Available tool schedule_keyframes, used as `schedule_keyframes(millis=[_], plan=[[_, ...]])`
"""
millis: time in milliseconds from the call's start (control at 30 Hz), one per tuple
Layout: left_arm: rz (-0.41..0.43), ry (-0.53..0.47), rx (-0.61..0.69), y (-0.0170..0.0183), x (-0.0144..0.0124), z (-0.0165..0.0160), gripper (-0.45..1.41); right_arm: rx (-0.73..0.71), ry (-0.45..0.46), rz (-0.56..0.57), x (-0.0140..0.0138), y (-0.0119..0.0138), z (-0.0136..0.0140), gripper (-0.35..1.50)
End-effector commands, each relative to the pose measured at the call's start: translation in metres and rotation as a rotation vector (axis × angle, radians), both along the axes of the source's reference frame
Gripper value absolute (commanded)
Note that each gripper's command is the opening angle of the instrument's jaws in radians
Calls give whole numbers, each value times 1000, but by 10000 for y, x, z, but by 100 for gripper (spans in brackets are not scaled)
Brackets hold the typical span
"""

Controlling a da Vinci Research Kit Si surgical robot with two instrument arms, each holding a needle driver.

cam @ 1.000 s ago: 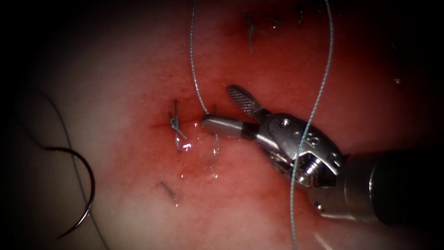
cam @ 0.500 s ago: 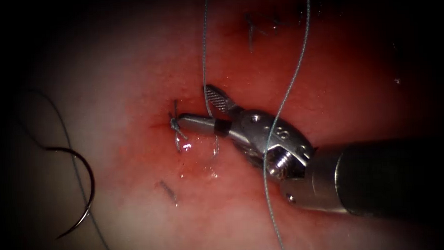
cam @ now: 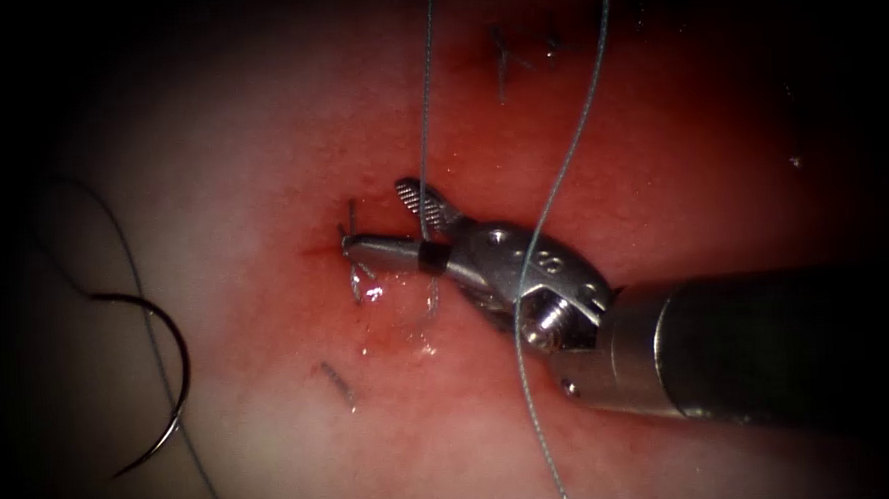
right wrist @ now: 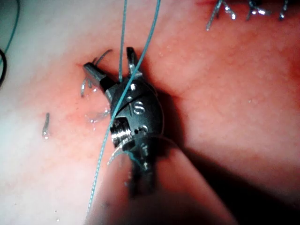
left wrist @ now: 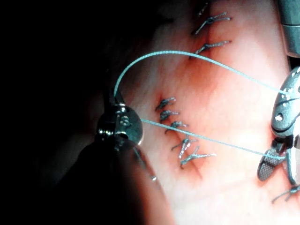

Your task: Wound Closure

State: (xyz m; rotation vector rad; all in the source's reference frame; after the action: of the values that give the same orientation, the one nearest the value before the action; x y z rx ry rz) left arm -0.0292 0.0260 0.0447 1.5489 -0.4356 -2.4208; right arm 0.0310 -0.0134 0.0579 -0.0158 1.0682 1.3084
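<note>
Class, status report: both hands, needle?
Left hand shut on thread. Right hand open around thread, at cut. Needle free on tissue, left of cut.

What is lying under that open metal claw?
Under the right claw lies wet red tissue, with a knot at its lower tip. One thread strand runs between its open jaws. The tissue directly beneath the metal is covered. The needle lies apart, on the left.

Dark curved steel needle [cam: 165, 377]: lies free on pale tissue far left of cut, held by no tool, not in tissue. Thin pale blue-grey thread [cam: 424, 100]: one strand runs down between right tool's open jaws near knot [cam: 348, 246]; second strand crosses over tool's wrist. Reddened pork tissue [cam: 260, 147]: short cut with knotted stitch.
</note>
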Motion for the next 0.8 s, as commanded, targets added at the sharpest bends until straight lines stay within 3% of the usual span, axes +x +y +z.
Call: schedule_keyframes(millis=[33,800], plan=[[2,-1,-6,5,-6,2,-45,-1,6,-1,8,-1,5,128],[10,-23,2,-4,-13,-15,-45,-13,25,-9,24,15,10,123]])
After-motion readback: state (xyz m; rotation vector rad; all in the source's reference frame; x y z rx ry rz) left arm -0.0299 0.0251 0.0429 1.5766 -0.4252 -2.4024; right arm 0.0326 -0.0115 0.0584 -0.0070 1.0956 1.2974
